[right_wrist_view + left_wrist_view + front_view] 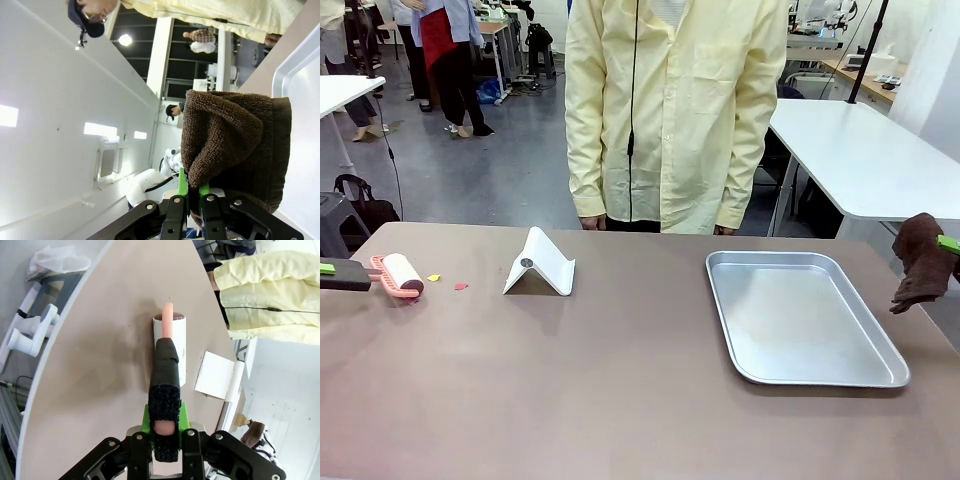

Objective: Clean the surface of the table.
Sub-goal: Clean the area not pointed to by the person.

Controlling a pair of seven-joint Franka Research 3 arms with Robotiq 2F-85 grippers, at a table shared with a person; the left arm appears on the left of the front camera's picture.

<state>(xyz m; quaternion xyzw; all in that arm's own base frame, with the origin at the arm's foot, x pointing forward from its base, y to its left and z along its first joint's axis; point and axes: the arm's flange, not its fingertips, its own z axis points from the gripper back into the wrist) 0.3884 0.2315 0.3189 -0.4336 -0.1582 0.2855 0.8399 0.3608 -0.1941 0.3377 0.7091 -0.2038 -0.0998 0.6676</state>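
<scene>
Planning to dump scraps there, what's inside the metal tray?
The metal tray looks bare inside: just its shiny floor, no scraps. The brown cloth hangs in the right gripper beside it, not in it. The table under it is hidden.

The table [620,420] lies open toward 6 o'clock — white stand [542,266] blocks 11 o'clock, metal tray [800,320] fills 3 o'clock.

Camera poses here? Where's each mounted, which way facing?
Front: fixed between the arms, facing across the table at the person; left pincer and right pincer at the edges.
Left wrist: looks along its pincer at the lint roller on the table.
Right wrist: rolled sideways, pincer shut on the brown cloth, tray beyond.
Shared: front and left wrist both show the lint roller and white stand.
</scene>
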